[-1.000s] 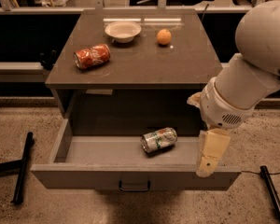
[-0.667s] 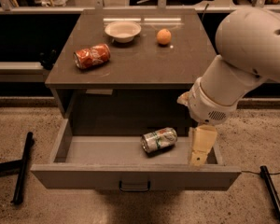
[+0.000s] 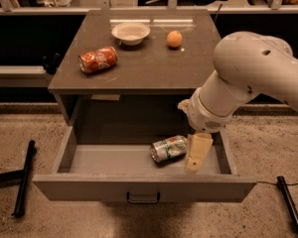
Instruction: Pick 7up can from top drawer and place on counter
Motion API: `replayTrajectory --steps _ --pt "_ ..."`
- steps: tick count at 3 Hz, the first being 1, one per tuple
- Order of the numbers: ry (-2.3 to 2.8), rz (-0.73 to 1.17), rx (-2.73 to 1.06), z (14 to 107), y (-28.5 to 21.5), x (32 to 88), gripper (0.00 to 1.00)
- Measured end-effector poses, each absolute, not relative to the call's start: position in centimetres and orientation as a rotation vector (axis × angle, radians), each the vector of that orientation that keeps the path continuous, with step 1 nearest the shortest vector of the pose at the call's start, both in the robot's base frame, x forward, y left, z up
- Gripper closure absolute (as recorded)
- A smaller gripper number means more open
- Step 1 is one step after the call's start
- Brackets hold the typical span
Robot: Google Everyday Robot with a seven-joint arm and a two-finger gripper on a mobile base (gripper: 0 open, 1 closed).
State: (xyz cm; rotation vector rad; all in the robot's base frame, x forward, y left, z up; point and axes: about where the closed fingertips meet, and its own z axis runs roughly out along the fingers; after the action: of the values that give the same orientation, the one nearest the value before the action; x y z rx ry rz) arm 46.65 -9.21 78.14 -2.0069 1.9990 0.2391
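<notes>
- The top drawer (image 3: pixel 139 188) stands open under the counter's (image 3: pixel 149 71) front edge, and the 7up can (image 3: pixel 169 148) lies sideways inside, right of centre.
- The gripper (image 3: pixel 197 153) hangs just right of the can; its fingers are spread wide open.
- Best move: centre over the can's body before descending.

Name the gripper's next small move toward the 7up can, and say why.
Probably shift the gripper sideways until it is centred over the 7up can. The can lies on its side in the open top drawer, and the gripper hangs just off its image-right end, not around it.
</notes>
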Motion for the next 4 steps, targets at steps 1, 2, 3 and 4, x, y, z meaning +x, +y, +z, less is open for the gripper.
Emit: replayTrajectory --steps 1,2,3,4 --pt "1.932 0.223 -1.998 77.2 -8.2 48.5 0.00" --pt "1.883 0.226 -2.016 76.1 -7.3 50.1 0.00" --pt "1.853 0.241 -2.052 74.4 -6.1 51.2 0.00" --pt "1.839 0.230 -2.080 73.5 -5.5 51.8 0.00"
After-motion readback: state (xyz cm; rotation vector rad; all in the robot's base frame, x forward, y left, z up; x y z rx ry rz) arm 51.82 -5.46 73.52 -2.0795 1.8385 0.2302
